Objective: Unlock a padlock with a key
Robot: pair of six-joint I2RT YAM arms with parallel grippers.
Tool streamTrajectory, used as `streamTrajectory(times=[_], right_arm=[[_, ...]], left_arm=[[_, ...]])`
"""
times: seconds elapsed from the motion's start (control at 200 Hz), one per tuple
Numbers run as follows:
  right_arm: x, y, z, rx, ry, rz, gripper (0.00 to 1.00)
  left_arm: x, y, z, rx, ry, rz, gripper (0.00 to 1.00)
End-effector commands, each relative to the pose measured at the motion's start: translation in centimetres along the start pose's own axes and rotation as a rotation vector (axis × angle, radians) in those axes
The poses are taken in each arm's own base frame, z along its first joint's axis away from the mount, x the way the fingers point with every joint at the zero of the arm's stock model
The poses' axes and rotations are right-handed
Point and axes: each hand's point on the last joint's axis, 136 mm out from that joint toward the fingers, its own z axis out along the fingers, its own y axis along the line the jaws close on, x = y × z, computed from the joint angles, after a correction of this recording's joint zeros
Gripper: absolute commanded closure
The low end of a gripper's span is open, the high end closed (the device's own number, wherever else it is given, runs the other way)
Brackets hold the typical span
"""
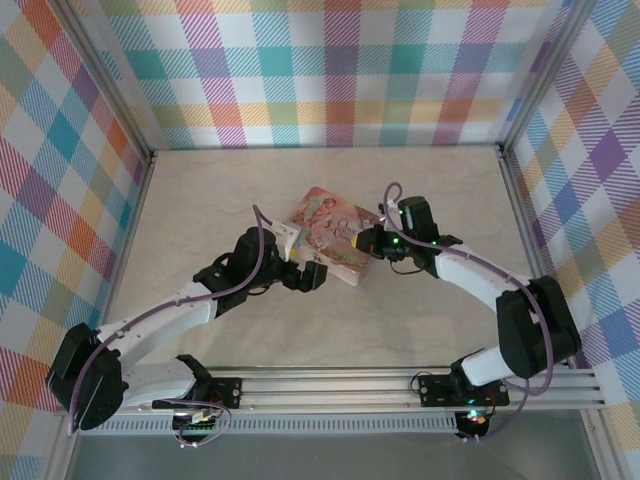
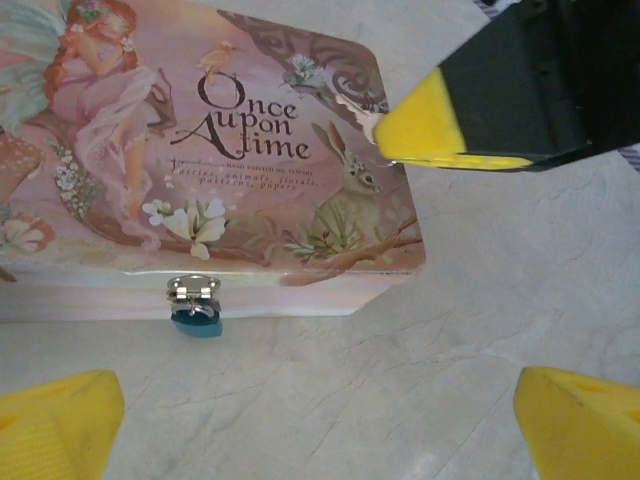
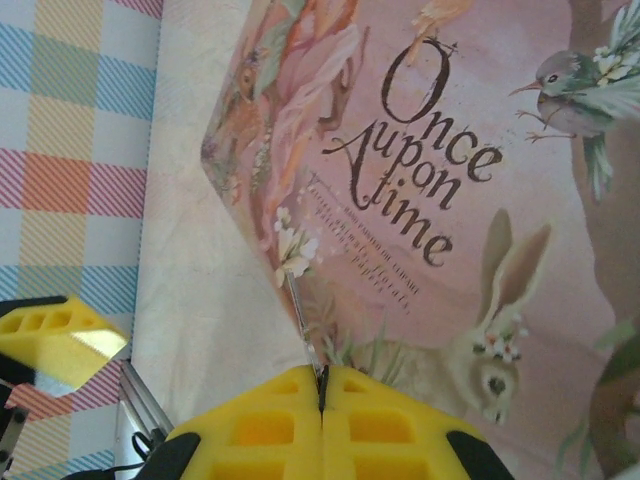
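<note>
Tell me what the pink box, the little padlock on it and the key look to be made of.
The pink box: probably printed sheet metal, semi-gloss; its front wall shows a soft sheen. The padlock: glossy blue body, painted metal or plastic, unclear which; hangs from a shiny silver hasp. The key: thin bare metal, pale and reflective, pinched in the right gripper.

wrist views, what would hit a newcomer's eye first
The pink tin printed "Once upon a time" lies on the pale table. A tiny blue padlock hangs at its front wall, and the right gripper is shut on a thin key over the lid.
</note>
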Motion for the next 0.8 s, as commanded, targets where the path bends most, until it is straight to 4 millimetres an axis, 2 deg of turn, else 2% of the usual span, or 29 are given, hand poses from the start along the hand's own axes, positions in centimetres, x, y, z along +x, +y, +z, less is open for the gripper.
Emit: streamTrajectory(times=[0.0,0.155,0.42,0.655,0.795], right_arm=[[-0.9,0.6,1.1,-0.017,-0.004,-0.034,0.99],[-0.5,-0.7,1.9,0.025,0.009,-0.032,0.99],[0.9,-3.0,2.6,0.079,0.037,-0.004,0.99],[2.4,-4.9,2.5,0.135,0.06,0.018,0.99],[2.9,-5.4,2.5,0.148,0.07,0.026,0.99]], left_arm=[[-0.4,0.4,-0.3,0.015,-0.05,0.004,0.0],[-0.1,2.0,-0.3,0.018,-0.065,-0.055,0.0],[1.6,3.7,0.6,0.038,-0.042,-0.086,0.0],[2.7,4.0,2.1,0.069,-0.021,-0.089,0.0],[3.2,4.2,3.1,0.083,-0.011,-0.078,0.04]])
